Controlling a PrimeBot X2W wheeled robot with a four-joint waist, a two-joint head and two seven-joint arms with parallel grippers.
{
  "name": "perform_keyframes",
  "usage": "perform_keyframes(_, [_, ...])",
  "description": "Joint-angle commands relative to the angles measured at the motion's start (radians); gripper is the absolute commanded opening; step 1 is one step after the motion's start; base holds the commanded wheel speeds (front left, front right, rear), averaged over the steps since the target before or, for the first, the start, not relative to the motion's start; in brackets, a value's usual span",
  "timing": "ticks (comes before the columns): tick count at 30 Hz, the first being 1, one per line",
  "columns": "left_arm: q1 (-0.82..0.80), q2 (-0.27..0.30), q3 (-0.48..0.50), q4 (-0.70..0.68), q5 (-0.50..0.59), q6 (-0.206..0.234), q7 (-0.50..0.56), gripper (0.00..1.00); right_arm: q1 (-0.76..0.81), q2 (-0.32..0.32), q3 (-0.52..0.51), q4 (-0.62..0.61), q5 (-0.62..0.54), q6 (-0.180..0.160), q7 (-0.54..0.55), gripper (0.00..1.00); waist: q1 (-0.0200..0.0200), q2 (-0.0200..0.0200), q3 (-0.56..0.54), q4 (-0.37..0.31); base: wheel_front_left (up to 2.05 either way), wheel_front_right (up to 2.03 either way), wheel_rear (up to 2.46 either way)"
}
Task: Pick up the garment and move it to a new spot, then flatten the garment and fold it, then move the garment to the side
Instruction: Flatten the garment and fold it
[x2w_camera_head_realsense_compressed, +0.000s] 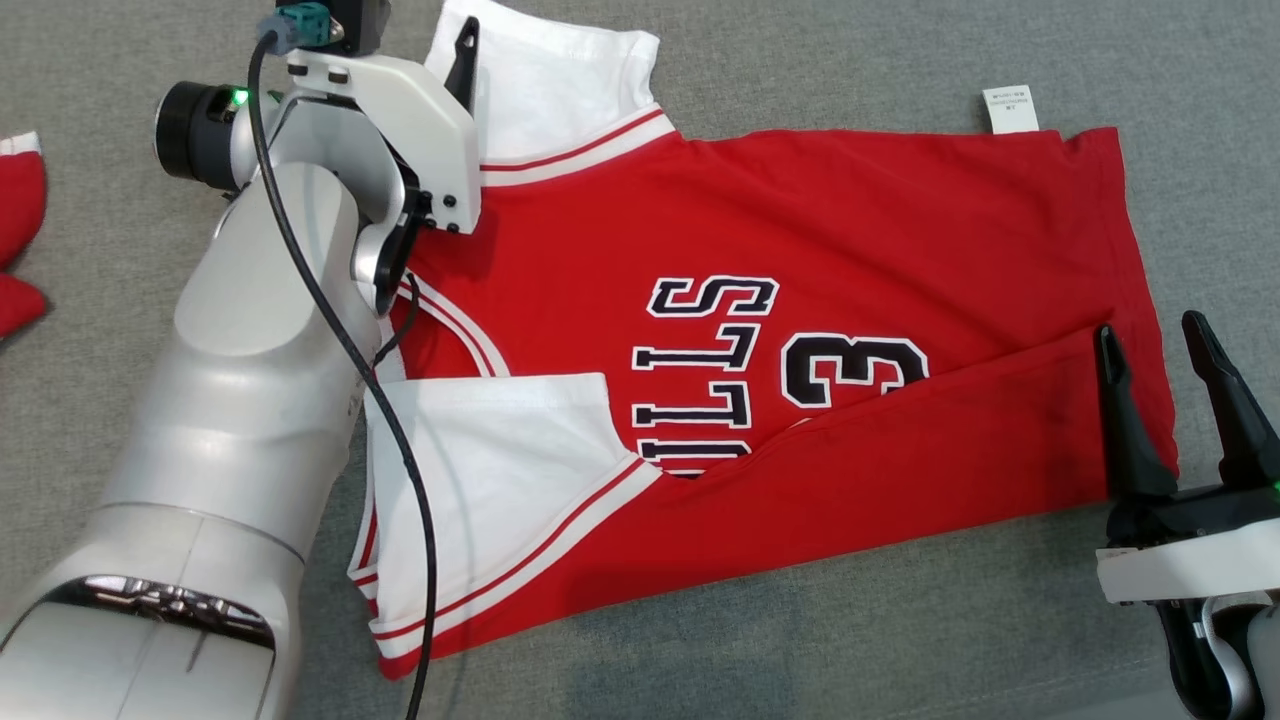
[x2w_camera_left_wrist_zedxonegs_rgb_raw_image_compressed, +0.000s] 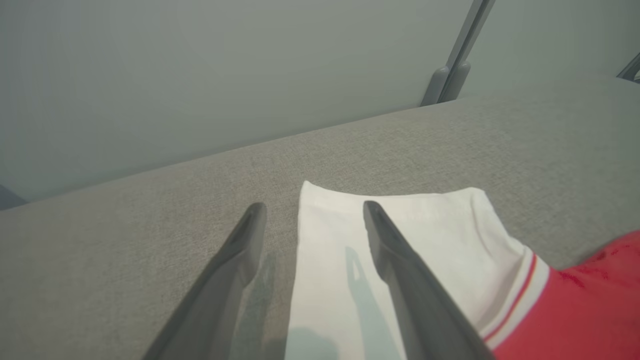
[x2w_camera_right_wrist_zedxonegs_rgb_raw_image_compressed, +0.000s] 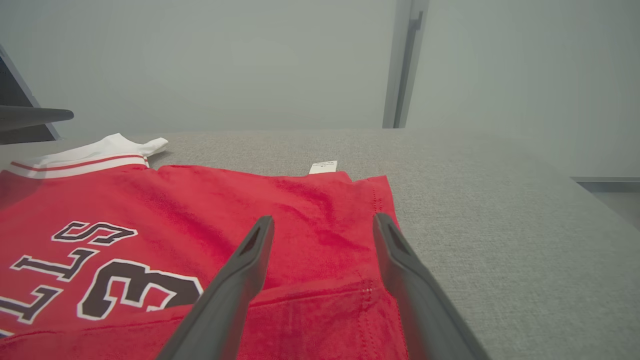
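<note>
**A:** The garment (x2w_camera_head_realsense_compressed: 800, 230) is spread across the middle of the grey tabletop (x2w_camera_head_realsense_compressed: 800, 620). It's a red jersey in soft, matte knit, lying mostly flat with its collar end toward the robot's left.

**B:** And look at that contrast! There are plain white sleeves, each finished with a ribbed white band carrying a thin red stripe. The far sleeve (x2w_camera_head_realsense_compressed: 560, 70) lies smooth, and the near sleeve (x2w_camera_head_realsense_compressed: 480, 470) sits as a slanted panel over the red.

**A:** The blocky black lettering (x2w_camera_head_realsense_compressed: 700, 370) has a white outline and is partly covered. A long red flap (x2w_camera_head_realsense_compressed: 900, 450) along the near edge is folded up over it in a straight diagonal crease.

**B:** On to the left end effector (x2w_camera_left_wrist_zedxonegs_rgb_raw_image_compressed: 315, 207). Its tapered dark fingers are spread wide with nothing between them. One is over the woven grey cover and one is over the far sleeve, casting a shadow on the white cloth.

**A:** The right end effector (x2w_camera_head_realsense_compressed: 1150, 330) is just as wide and empty, poised at the hem corner. I can't tell if it touches the stitched edge.

**B:** A small white label (x2w_camera_head_realsense_compressed: 1012, 108) pokes out at the far hem. A glossy black cable (x2w_camera_head_realsense_compressed: 330, 330) runs down the pale left arm, and a scrap of red cloth (x2w_camera_head_realsense_compressed: 15, 220) sits at the left edge, well apart.
</note>
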Motion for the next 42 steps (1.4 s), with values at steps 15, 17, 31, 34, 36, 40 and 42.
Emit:
perform_keyframes(15, [-0.258, 0.046, -0.028, 0.228, 0.04, -0.029, 0.003, 1.0, -0.048, -0.012, 0.049, -0.038, 0.019, 0.001, -0.012, 1.0, 0.0, 0.0, 0.108, -0.08, 0.0, 0.0, 0.0])
perform_keyframes(17, [-0.274, 0.049, -0.035, 0.25, 0.044, -0.031, 0.005, 1.0, -0.054, -0.012, 0.052, -0.035, 0.023, 0.001, -0.012, 1.0, 0.0, 0.0, 0.113, -0.085, 0.0, 0.0, 0.0])
perform_keyframes(31, [-0.303, 0.062, -0.04, 0.317, 0.014, -0.059, 0.037, 0.42, -0.065, -0.015, 0.065, -0.031, 0.032, 0.001, -0.012, 1.0, 0.0, 0.0, 0.113, -0.111, 0.0, 0.0, 0.0])
perform_keyframes(34, [-0.307, 0.063, -0.048, 0.321, 0.014, -0.07, 0.045, 0.0, -0.065, -0.016, 0.065, -0.032, 0.031, 0.001, -0.012, 1.0, 0.0, 0.0, 0.115, -0.113, 0.0, 0.0, 0.0])
perform_keyframes(36, [-0.31, 0.064, -0.054, 0.323, 0.015, -0.076, 0.042, 0.0, -0.066, -0.016, 0.064, -0.032, 0.031, 0.001, -0.012, 1.0, 0.0, 0.0, 0.117, -0.113, 0.0, 0.0, 0.0])
perform_keyframes(40, [-0.323, 0.059, -0.061, 0.324, 0.012, -0.086, 0.021, 0.0, -0.07, -0.017, 0.06, -0.03, 0.031, 0.001, -0.012, 1.0, 0.0, 0.0, 0.119, -0.105, 0.0, 0.0, 0.0])
perform_keyframes(42, [-0.332, 0.055, -0.061, 0.324, 0.005, -0.092, 0.011, 0.0, -0.08, -0.023, 0.06, -0.025, 0.037, 0.001, -0.012, 1.0, 0.0, 0.0, 0.12, -0.099, 0.0, 0.0, 0.0])
